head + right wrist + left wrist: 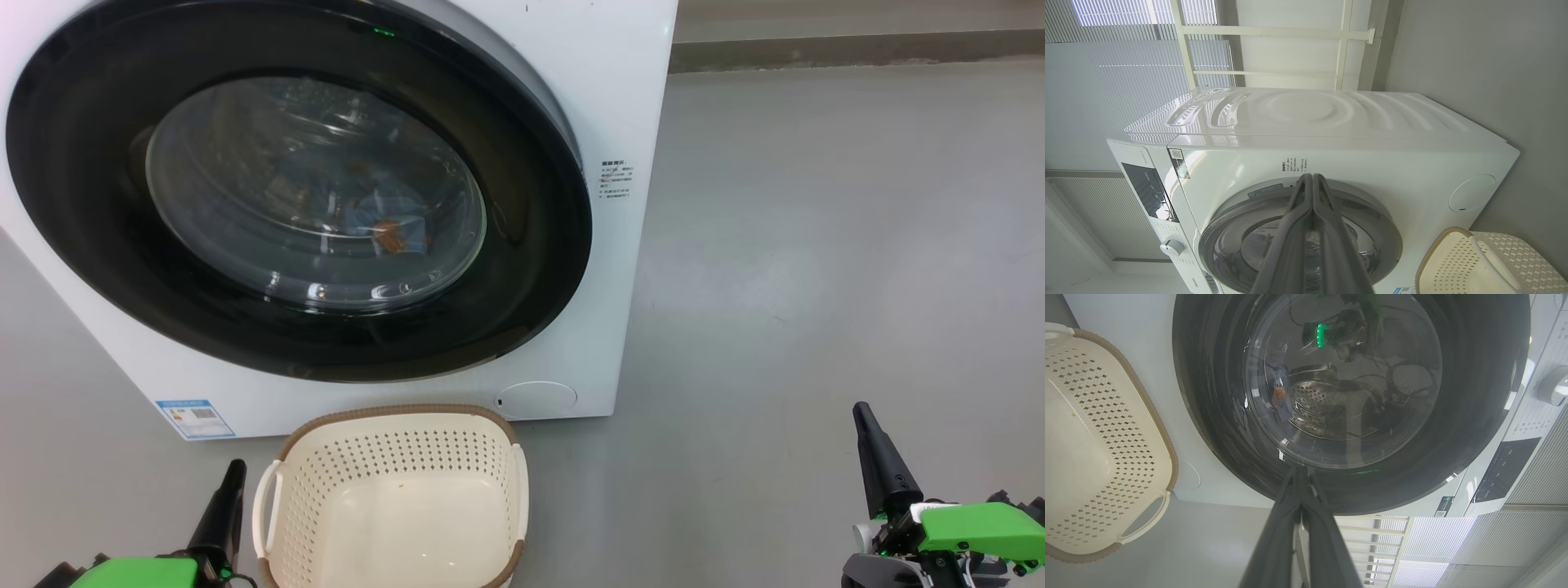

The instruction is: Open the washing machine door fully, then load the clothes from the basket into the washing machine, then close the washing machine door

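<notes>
The white washing machine (620, 98) stands ahead with its black-rimmed door (522, 245) closed flat against the front. Through the glass I make out light blue clothes (384, 216) with orange prints lying in the drum. The cream basket (400, 498) sits on the floor just below the door, with nothing in it. My left gripper (235, 467) is shut, low at the basket's left side. My right gripper (862, 410) is shut too, far off to the right over bare floor. The left wrist view looks at the door (1208, 396) and basket (1106, 437); the right wrist view sees the washing machine (1331, 118).
Grey floor (816, 245) spreads wide to the right of the machine up to a wall base (857, 49). A blue label (196, 418) and a round cap (535, 398) sit low on the machine's front.
</notes>
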Motion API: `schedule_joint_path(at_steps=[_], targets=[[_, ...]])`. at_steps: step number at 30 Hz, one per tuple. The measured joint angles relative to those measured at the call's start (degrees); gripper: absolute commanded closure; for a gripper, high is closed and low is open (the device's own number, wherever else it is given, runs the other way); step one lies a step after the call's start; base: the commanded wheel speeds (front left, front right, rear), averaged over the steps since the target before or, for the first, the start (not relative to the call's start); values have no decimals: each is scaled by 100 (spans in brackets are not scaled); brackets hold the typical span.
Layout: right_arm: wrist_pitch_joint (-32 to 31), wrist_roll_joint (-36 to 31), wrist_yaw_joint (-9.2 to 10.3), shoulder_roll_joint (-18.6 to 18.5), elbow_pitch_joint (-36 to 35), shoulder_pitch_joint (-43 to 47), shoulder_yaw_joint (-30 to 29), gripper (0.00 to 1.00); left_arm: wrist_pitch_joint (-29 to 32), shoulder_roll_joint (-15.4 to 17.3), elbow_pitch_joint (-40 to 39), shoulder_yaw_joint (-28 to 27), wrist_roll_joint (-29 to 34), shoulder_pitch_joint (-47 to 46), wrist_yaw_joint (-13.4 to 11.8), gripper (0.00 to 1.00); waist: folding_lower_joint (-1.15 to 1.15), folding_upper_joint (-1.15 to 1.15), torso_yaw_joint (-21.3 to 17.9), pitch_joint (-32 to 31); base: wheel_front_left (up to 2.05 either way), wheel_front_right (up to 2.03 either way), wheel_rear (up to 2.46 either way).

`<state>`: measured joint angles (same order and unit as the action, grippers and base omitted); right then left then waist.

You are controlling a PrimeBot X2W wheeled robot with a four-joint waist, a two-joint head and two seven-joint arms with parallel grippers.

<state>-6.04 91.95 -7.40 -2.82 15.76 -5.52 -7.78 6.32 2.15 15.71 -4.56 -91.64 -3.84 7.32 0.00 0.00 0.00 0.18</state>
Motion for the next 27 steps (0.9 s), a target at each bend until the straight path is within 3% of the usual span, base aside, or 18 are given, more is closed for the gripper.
schedule_joint_path(at_steps=[27], targets=[[0,0,0,4,0,0,-1,100,0,0,-1,0,-1,0,0,100,0,0,0,0,0,0,0]])
